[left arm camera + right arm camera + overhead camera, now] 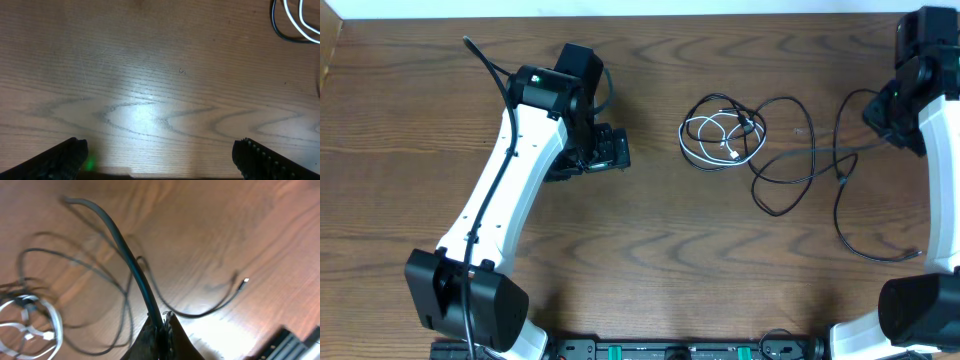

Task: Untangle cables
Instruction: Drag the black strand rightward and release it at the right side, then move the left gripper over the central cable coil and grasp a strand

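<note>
Count taken across all views.

One counter [650, 260]. Robot arms: two, namely left arm [505, 190] and right arm [942, 150]. Pincers: two, one per arm, namely left pincer [160, 157] and right pincer [162, 330]. Cables: three in all, being one white cable [56, 321] and, for black cable [813, 135], two, as far as the tangle allows tracing.

Brown table [650, 250] with darker wavy grain, glaring pale at centre. White cable [688, 138] amid black cables [813, 140] toward one o'clock. White arms [510, 190] with black joints at nine and three o'clock. Green glow on table beside black left gripper [159, 152].
</note>
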You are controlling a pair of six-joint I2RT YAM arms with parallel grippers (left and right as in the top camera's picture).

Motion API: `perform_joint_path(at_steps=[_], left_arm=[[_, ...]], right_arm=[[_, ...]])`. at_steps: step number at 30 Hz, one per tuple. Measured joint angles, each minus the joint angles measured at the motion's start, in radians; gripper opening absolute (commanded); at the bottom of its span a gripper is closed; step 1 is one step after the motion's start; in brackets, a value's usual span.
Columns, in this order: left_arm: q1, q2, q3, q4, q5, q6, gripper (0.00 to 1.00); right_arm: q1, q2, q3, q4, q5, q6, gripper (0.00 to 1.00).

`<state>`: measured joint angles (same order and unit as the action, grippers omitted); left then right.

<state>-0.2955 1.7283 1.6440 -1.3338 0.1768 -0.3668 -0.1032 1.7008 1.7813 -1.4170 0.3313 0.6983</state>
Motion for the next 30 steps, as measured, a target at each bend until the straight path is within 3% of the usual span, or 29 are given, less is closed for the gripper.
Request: perform_joint_path(at_steps=[3, 5, 8, 9, 10, 30], left_arm=[[0.0, 0.0, 0.0, 0.0, 0.0, 0.0, 0.98], [0.0, 0.0, 0.0, 0.0, 0.0, 0.0, 0.98], [0.0, 0.0, 0.0, 0.0, 0.0, 0.0, 0.98], [0.0, 0.0, 0.0, 0.0, 0.0, 0.0, 0.98], [0.0, 0.0, 0.0, 0.0, 0.0, 0.0, 0.98], [0.0, 0.0, 0.0, 0.0, 0.0, 0.0, 0.98]], right_arm=[[-0.035, 0.0, -0.005, 0.002, 0.044, 0.016, 0.05], [-0.075, 0.0, -0.005, 0.002, 0.061, 0.027, 0.13], [-0.163, 0.0, -0.005, 0.004, 0.056, 0.05, 0.61], [-0.18, 0.0, -0.005, 0.004, 0.049, 0.052, 0.9], [-0.208, 0.0, -0.005, 0.003, 0.035, 0.053, 0.99], [-0.261, 0.0, -0.005, -0.042, -0.291, 0.057, 0.99]])
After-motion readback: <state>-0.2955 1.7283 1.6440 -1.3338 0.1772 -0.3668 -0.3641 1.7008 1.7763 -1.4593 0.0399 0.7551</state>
